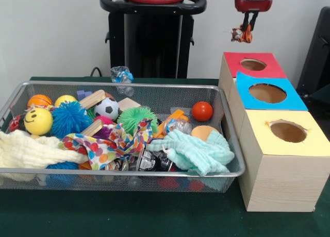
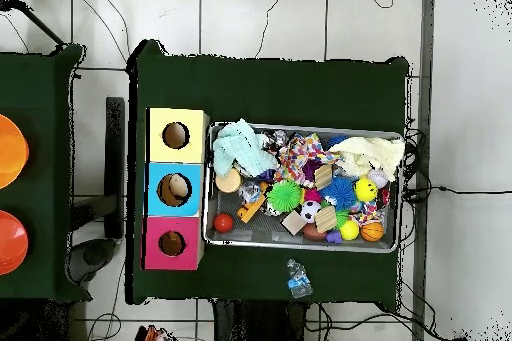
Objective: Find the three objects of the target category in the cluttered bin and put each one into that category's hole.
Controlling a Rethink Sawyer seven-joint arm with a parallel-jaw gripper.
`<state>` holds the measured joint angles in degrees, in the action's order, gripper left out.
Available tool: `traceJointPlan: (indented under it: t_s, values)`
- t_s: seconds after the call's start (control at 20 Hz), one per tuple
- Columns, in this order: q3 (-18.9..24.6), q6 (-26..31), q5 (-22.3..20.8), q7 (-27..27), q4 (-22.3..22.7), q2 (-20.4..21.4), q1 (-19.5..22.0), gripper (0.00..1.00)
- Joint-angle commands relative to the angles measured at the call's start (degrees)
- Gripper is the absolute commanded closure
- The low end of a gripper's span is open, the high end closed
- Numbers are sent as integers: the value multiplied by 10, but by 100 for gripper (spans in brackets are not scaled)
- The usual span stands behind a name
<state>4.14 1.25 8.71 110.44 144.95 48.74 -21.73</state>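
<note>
**Jaws hold a small orange item behind the red box**

While the arm hangs at the top right of the front view, its jaws (image 1: pixel 242 33) are pinched on a small orange-and-dark item (image 1: pixel 238 36), too small to identify, behind the red-topped box (image 1: pixel 268 68). Three wooden boxes stand in a row on the green counter (image 1: pixel 124 219): red farthest back, then a blue-topped box (image 1: pixel 294 97), then a yellow-topped box (image 1: pixel 314 139) nearest the camera, each with a round hole in its lid. Just beside them sits the wire mesh bin (image 1: pixel 124 172), crowded with toys: a yellow smiley ball (image 1: pixel 38 121), a blue spiky ball (image 1: pixel 69 118), a soccer ball (image 1: pixel 106 107), a green spiky ball (image 1: pixel 135 116), a red ball (image 1: pixel 202 111), a small basketball (image 1: pixel 39 100), wooden blocks, a mint-green cloth (image 1: pixel 196 152), a cream cloth (image 1: pixel 31 150) and a multicoloured patterned cloth (image 1: pixel 111 141). A crumpled plastic bottle (image 1: pixel 121 75) lies behind the bin. No legible writing or brand shows on anything.

Seen from overhead, the bin (image 2: pixel 300 245) lies touching or nearly touching the box row, yellow (image 2: pixel 196 117) at the top, blue (image 2: pixel 157 172) in the middle, red (image 2: pixel 152 255) at the bottom. The blue box's hole shows something tan inside. The bottle (image 2: pixel 298 279) rests on the counter below the bin. The held item appears only as a small orange-red spot (image 2: pixel 152 335) at the bottom edge, and no text can be read here either.
</note>
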Motion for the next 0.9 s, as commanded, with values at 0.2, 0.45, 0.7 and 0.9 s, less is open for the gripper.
traceJointPlan:
  t_s: [0.2,0.45,0.7,0.9]
  values:
    - [58,126,38,105,-40,110,33,100]
    - [69,166,49,99,-28,150,48,100]
    - [55,198,53,94,-36,167,40,100]
    - [60,159,56,95,-37,136,37,100]
